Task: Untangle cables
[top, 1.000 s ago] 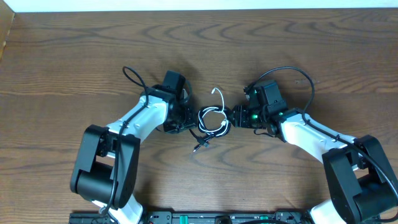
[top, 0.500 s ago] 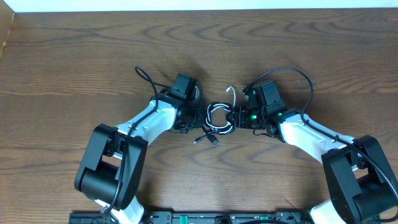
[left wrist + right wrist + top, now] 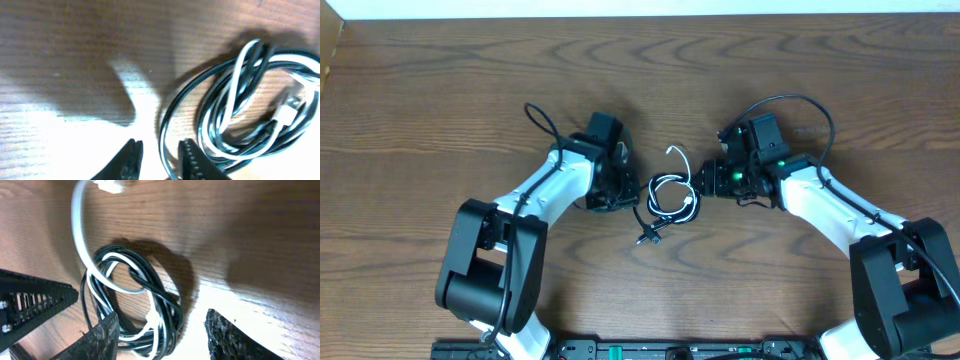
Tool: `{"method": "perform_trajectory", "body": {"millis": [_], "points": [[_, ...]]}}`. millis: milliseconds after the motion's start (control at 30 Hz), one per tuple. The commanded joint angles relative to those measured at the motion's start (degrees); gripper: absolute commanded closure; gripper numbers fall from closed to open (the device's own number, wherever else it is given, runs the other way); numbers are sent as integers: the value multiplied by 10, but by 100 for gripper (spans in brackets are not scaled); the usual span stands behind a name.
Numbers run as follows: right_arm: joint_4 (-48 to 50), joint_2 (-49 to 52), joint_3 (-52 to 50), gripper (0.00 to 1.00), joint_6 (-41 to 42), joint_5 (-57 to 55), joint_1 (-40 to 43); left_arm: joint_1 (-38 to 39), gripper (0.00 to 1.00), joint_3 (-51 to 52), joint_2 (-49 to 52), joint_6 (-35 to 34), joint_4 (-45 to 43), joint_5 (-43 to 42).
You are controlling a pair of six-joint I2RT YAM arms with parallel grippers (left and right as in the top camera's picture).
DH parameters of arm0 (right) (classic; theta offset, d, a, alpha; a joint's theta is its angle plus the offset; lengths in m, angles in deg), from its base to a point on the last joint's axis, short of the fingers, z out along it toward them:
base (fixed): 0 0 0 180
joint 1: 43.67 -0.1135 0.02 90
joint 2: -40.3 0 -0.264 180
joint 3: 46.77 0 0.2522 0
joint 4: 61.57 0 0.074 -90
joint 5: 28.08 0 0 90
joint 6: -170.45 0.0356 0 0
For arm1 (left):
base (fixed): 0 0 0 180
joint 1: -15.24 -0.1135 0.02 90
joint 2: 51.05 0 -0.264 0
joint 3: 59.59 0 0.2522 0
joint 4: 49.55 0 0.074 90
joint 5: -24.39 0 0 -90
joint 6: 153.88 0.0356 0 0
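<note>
"On the table [image 3: 440,100], what is seen in the middle?"

"A black cable [image 3: 175,312] and a white cable [image 3: 76,235], wound together in one bunch."

"Are they held?"

"No. The left gripper [image 3: 161,159] is opened a little, and the right gripper [image 3: 161,317] is opened about halfway."

Wooden table [image 3: 430,90] — brown (grained), white strip [image 3: 620,8] beyond

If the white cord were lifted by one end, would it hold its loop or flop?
Probably floppy: the white cable is thin and bends loosely. It threads through the coiled black cable, so lifting likely drags that along.
</note>
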Motion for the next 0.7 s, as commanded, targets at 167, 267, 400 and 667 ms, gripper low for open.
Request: {"method": "perform_trajectory", "body": {"millis": [167,267,400,667], "points": [[-4,2,7,47,-16,-24,-38,-1,63,-19,7,10,7,-35],[-5,2,7,46,-15,-30,-40,1,62,-19,7,-9,1,-48],[-6,2,7,44,-15,-34,-40,9,62,-19,7,-22,-9,-48],[-11,2,8,48,-17,-61,-38,64,62,-19,7,-89,-9,-48]]}}
